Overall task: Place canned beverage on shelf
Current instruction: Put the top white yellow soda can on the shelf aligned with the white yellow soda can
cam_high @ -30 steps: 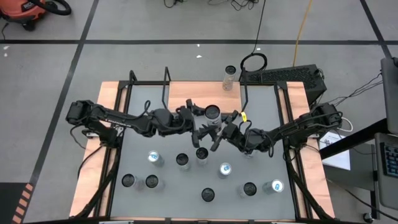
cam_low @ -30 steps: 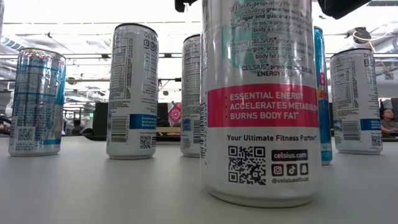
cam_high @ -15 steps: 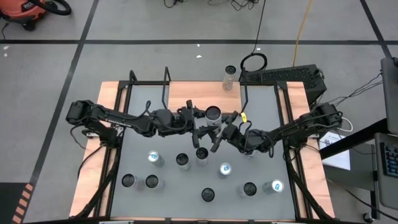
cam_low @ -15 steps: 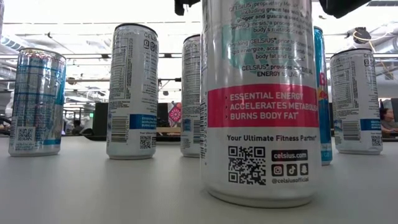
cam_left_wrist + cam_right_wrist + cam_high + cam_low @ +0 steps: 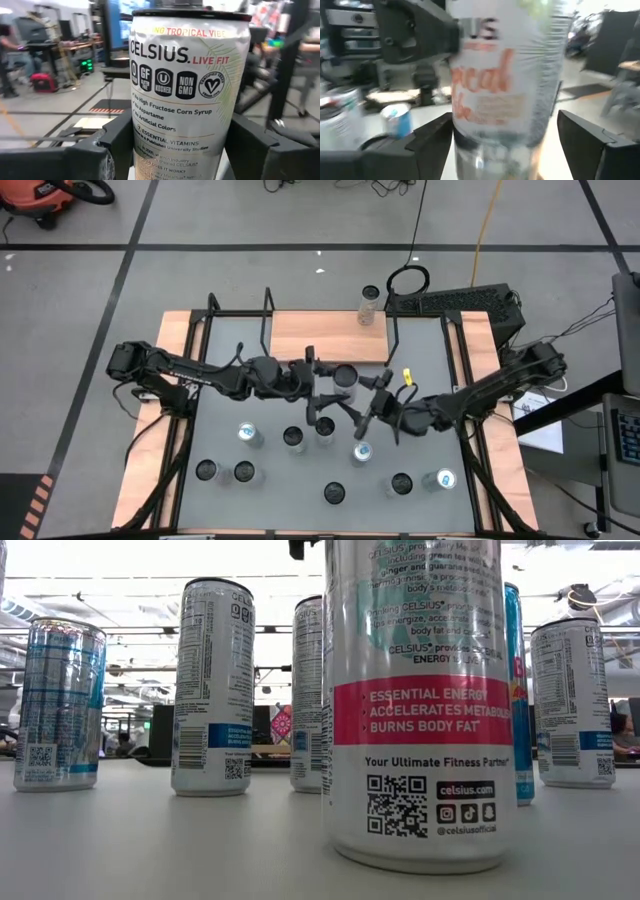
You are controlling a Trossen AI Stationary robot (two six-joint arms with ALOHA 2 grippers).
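A tall white canned beverage (image 5: 345,373) marked Celsius hangs above the middle of the table. My left gripper (image 5: 335,376) is shut on it, its dark fingers (image 5: 112,145) pressing both sides of the can (image 5: 190,85). My right gripper (image 5: 368,398) stands open just to the right of the can. In the right wrist view the can (image 5: 505,75) sits blurred between that gripper's spread fingers (image 5: 427,140), with a gap on each side. The shelf (image 5: 325,335), a light-wood board with black rod frames at its ends, lies just beyond the held can.
Several more cans stand on the near half of the grey table (image 5: 220,390), among them one (image 5: 325,427) right below the grippers and one (image 5: 362,452) under the right arm. Another can (image 5: 370,305) stands by the shelf's far right corner. Cans fill the low view (image 5: 415,700).
My left gripper closed on the can. My right gripper opened and drew back to the right and toward the near side, leaving the can with the left gripper.
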